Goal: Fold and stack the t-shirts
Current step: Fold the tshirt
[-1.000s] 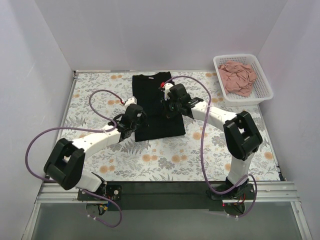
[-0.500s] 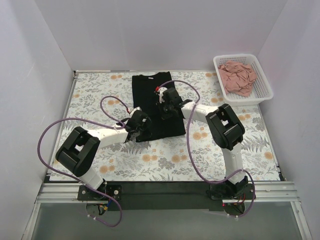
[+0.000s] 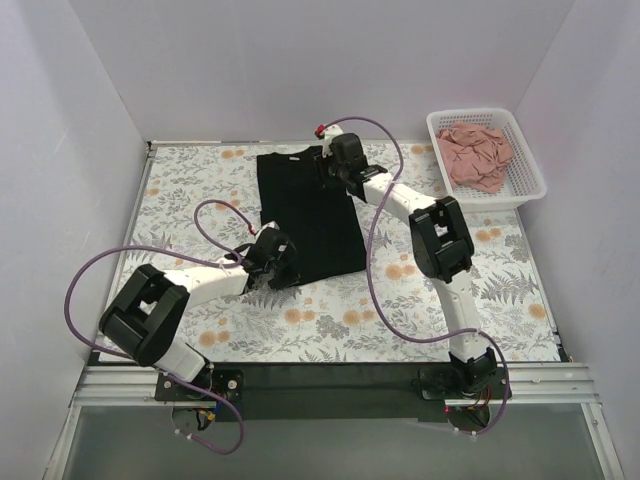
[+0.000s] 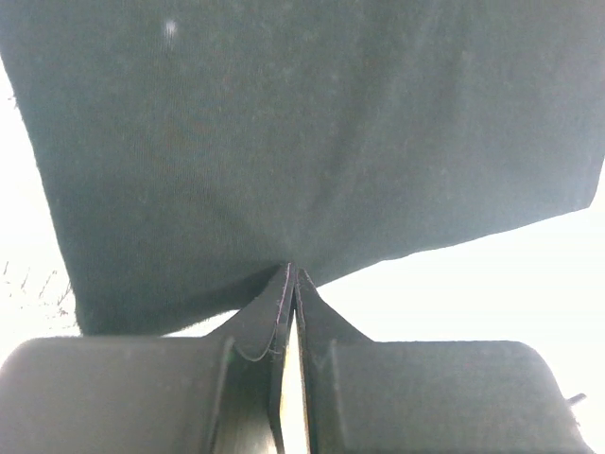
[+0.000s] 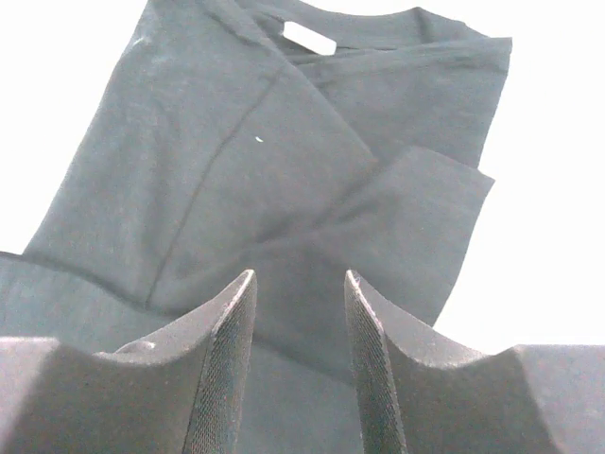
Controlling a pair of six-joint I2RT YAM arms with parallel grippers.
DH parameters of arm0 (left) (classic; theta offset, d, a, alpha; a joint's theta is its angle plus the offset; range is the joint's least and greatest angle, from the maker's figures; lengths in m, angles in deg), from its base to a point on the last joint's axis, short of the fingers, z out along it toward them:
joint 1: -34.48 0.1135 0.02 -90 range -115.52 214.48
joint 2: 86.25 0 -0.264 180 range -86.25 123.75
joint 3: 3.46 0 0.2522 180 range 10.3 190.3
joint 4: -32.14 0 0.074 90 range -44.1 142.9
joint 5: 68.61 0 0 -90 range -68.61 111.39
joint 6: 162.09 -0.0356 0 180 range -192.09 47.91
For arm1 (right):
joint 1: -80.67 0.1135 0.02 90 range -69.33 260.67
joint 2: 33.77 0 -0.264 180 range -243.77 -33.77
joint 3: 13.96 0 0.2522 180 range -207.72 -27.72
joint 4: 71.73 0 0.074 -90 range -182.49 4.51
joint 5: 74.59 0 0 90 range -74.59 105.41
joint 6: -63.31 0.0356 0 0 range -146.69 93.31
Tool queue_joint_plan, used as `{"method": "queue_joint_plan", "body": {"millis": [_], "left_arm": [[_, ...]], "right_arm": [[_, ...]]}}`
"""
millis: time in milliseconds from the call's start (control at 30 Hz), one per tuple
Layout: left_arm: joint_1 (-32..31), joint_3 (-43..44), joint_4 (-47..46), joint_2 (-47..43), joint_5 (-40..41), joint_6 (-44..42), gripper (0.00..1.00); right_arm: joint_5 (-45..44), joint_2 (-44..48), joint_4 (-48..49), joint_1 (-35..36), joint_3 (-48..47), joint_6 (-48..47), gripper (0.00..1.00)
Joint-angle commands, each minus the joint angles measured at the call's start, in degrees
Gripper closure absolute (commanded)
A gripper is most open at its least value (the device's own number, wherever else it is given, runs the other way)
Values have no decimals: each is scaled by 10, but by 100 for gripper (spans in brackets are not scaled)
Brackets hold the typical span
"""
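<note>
The black t-shirt (image 3: 310, 215) lies folded into a long strip on the flowered table, collar at the far end. My left gripper (image 3: 280, 266) is at its near left corner. In the left wrist view its jaws (image 4: 293, 274) are shut, pinching the hem of the black cloth (image 4: 302, 142). My right gripper (image 3: 330, 165) hovers over the far right part near the collar. In the right wrist view it (image 5: 301, 279) is open and empty above the folded sleeve (image 5: 416, 227). The dusty-pink t-shirt (image 3: 475, 155) lies crumpled in the basket.
The white lattice basket (image 3: 520, 190) stands at the back right corner of the table. White walls close in the left, back and right sides. Purple cables loop over both arms.
My right gripper has moved from the shirt's middle to the far end by the collar. The shirt now lies slightly skewed, its far end shifted left. My left gripper stays at the near left corner.
</note>
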Motion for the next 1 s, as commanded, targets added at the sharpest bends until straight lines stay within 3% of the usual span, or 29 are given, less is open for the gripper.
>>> {"method": "queue_joint_plan", "body": {"millis": [0,167,400,700,967], "left_arm": [[-3,-12,25,-40,-8,3,100],[-2,10,63,-87,2,4,96],[21,27,109,-169,61,-4,87],[111,13,69,-56,-29,-36,92],[119,5,149,6,-39,-21,98]], "right_arm": [[6,97,15,-2,38,-24,50],[53,216,15,-10,193,19,50],[251,332,70,-46,411,127,51],[383,324,162,-101,565,174,53],[420,300,196,-173,710,248,55]]}}
